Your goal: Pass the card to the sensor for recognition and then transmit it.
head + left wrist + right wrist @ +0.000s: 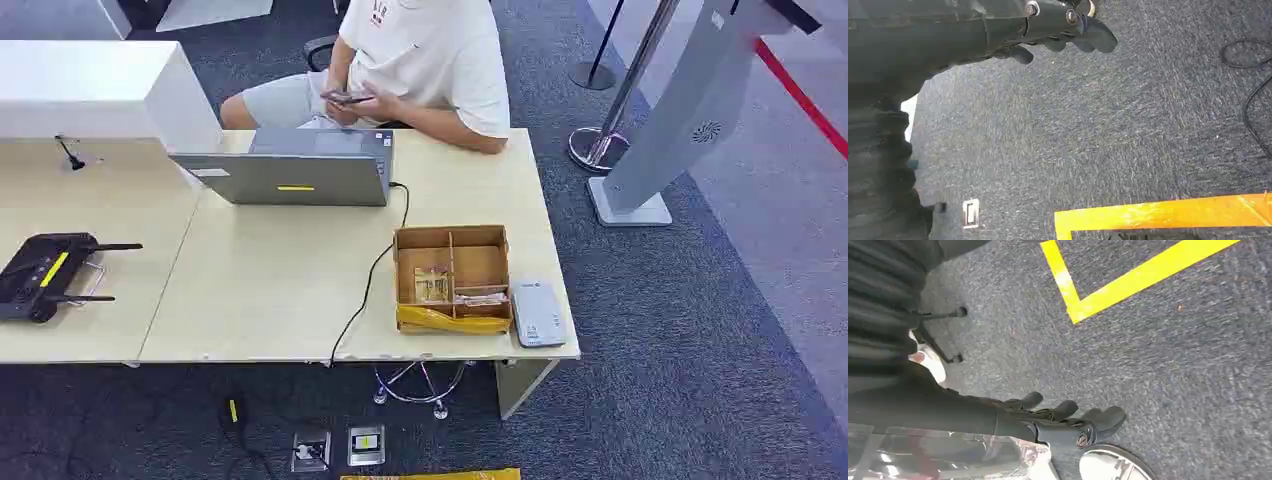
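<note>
Below, both hands hang over dark grey carpet, left hand [1068, 30] and right hand [1068, 422] fingers spread, holding nothing. Well beyond them, the pale wooden surface [270, 290] carries a divided cardboard box [452, 277] holding cards, touching the white card sensor [538, 312]; farther, a grey laptop [300, 168] and a seated person [420, 60].

An office: pale desks [260, 290], laptop [290, 168], router [45, 272], grey carpet [690, 340], queue barrier post [610, 100].

Brown box [452, 262] with yellow tape, grey sensor [538, 312], beige table [260, 290].
</note>
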